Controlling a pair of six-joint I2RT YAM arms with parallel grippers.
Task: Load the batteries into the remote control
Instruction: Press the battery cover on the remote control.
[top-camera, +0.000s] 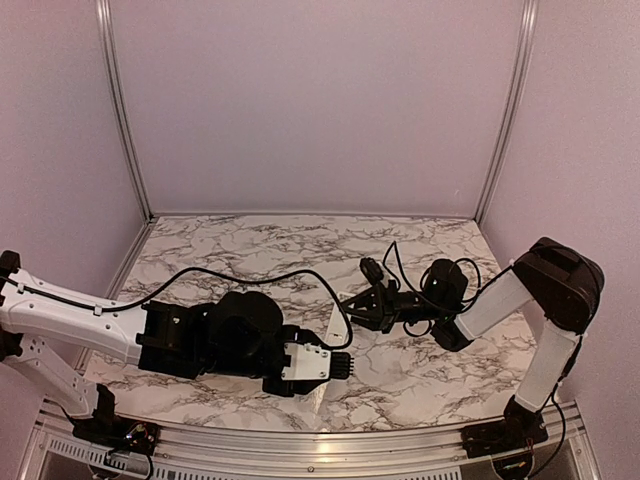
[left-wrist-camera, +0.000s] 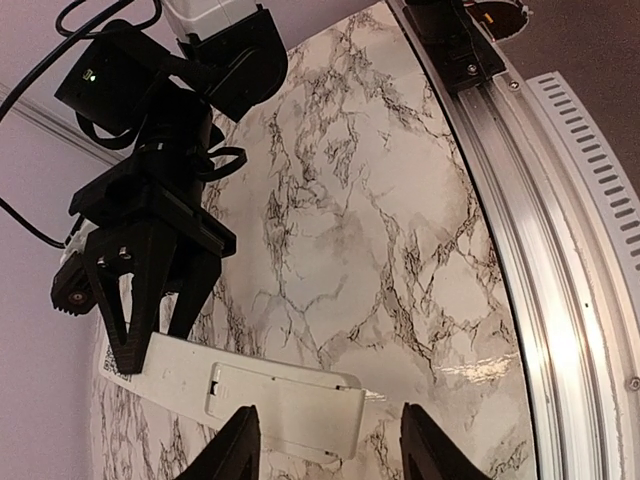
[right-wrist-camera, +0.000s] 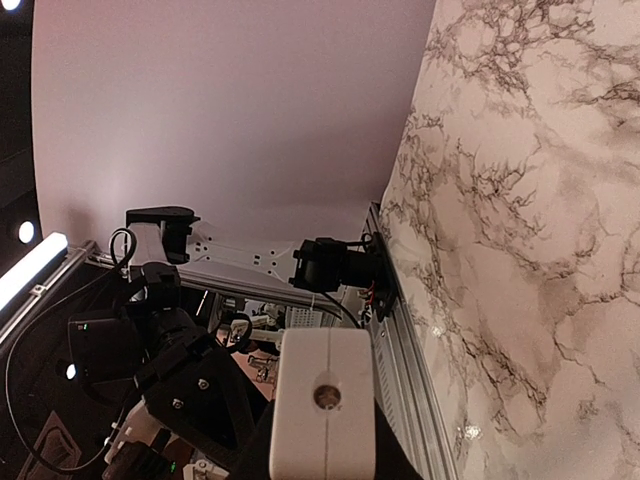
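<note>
The left pincer (left-wrist-camera: 335, 445) sits closest to its wrist camera. Its fingers (left-wrist-camera: 243, 445) stand partly open on either side of the near end of the remote control (left-wrist-camera: 235, 392). One finger overlaps the remote's long edge. The other is clear of its corner, so this pincer has no grip on it.

The remote control lies back-up between the two pincers, well above the worktop (left-wrist-camera: 400, 200). A rectangular back panel (left-wrist-camera: 300, 405) with a small latch faces the camera and appears to be in place. The view is too coarse to tell whether it is fully seated. The top view hides part of the remote under the pincers, and the batteries show in no view.

The right pincer (left-wrist-camera: 150, 342) comes down on the far end of the remote control with its jaws drawn together, pinching that end across its thickness.

Step in hand (judged): transfer support of the remote so that its back can be worked on.

- Centre the left pincer on the near end before closing it, with both fingers square to the long edges. An offset grip is likely to twist the remote about the right pincer's pinch.
- Keep the fingers off the latch and the panel.
- Keep the right pincer clamped until the left grip is firm.
- Keep the back facing up.
</note>
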